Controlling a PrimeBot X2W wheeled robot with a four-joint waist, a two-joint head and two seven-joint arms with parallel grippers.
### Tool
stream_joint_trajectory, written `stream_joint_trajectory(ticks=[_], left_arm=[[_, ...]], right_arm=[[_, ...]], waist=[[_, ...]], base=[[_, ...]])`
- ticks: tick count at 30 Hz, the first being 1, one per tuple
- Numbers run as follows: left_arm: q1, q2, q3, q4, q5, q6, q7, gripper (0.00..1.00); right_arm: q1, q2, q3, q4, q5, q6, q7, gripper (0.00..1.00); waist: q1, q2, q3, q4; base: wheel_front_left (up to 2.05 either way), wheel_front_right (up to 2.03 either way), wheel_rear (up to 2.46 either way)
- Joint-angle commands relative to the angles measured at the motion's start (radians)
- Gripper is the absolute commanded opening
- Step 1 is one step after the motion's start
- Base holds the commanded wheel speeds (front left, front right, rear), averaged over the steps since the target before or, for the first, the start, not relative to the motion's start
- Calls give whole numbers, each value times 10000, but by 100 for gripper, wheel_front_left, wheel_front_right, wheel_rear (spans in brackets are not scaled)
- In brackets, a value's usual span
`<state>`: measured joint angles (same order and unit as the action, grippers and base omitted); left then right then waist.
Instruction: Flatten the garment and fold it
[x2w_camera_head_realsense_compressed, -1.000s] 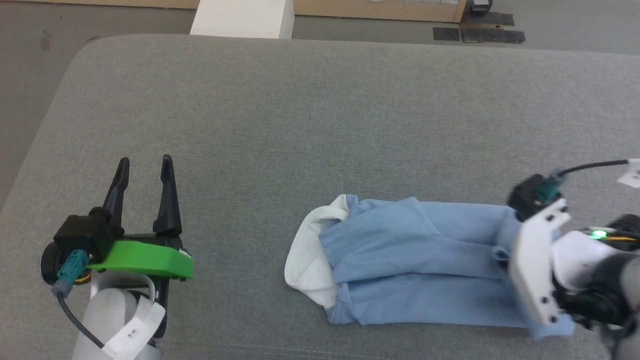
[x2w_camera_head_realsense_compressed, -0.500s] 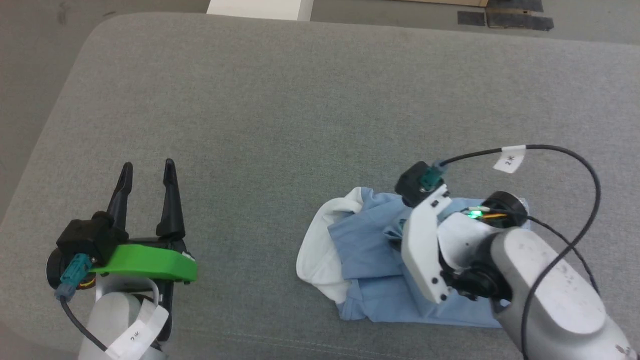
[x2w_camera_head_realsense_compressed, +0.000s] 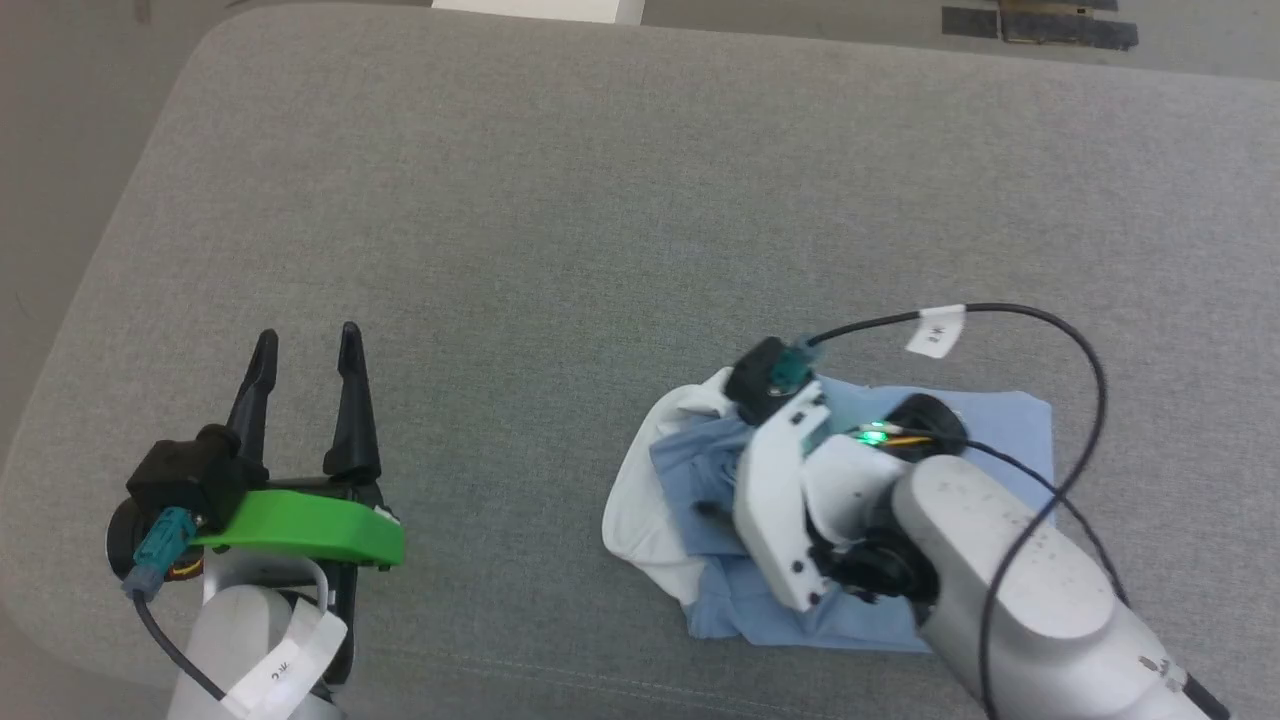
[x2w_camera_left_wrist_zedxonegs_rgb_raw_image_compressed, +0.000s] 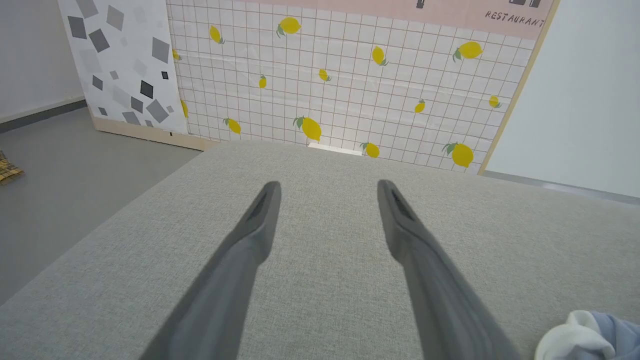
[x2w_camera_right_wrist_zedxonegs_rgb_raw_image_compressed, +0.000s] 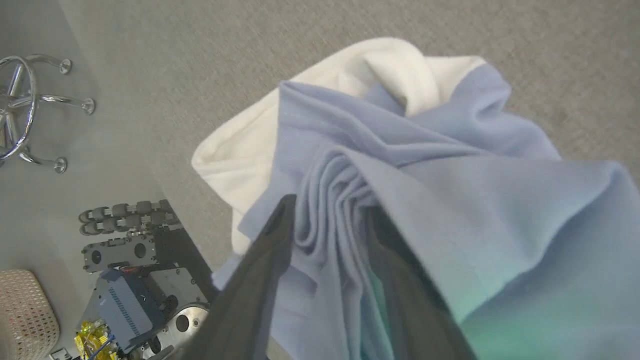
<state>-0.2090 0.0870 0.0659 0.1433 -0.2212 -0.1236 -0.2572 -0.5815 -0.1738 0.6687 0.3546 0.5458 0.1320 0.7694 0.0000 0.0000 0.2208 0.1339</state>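
2 grippers: we see the left gripper (x2w_camera_head_realsense_compressed: 308, 335) wide open above bare grey cushion (x2w_camera_head_realsense_compressed: 600, 200), unchanged from 1 second ago.
Right side: the right gripper (x2w_camera_right_wrist_zedxonegs_rgb_raw_image_compressed: 330, 207) has swung left over the garment (x2w_camera_head_realsense_compressed: 1000, 430); its jaws now stand parted, a bunched blue fold between them.
Garment: lies on the cushion at our right, no longer stretched long; its right end is doubled over toward the white sleeve (x2w_camera_head_realsense_compressed: 640, 510).

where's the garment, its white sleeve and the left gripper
garment (x2w_camera_head_realsense_compressed: 1010, 425), head view, flat light blue panel
white sleeve (x2w_camera_head_realsense_compressed: 630, 520), head view, outer edge
left gripper (x2w_camera_head_realsense_compressed: 308, 332), head view, midway between its fingertips
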Motion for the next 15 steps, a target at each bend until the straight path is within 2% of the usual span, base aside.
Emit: stream_joint_trajectory(ticks=[1, 9, 12, 15], left_arm=[[-4, -38, -19, 41, -18, -69, -45, 100], [134, 18, -72, 279, 21, -70, -45, 100], [165, 54, -81, 309, 33, -70, -45, 100], [196, 72, -65, 303, 78, -70, -45, 100]], right_arm=[[-267, 113, 186, -110, 172, -13, -174, 100], [-795, 1, 854, -1296, 1157, -13, -938, 100], [-915, -250, 444, -1910, 1241, -13, -1750, 100], [-860, -489, -562, -2530, 1101, -13, -3146, 100]], waist=[[0, 0, -92, -69], [0, 0, -714, -460], [0, 0, -983, -623], [0, 0, -1196, -780]], base=[[0, 0, 0], [0, 0, 0], [0, 0, 0], [0, 0, 0]])
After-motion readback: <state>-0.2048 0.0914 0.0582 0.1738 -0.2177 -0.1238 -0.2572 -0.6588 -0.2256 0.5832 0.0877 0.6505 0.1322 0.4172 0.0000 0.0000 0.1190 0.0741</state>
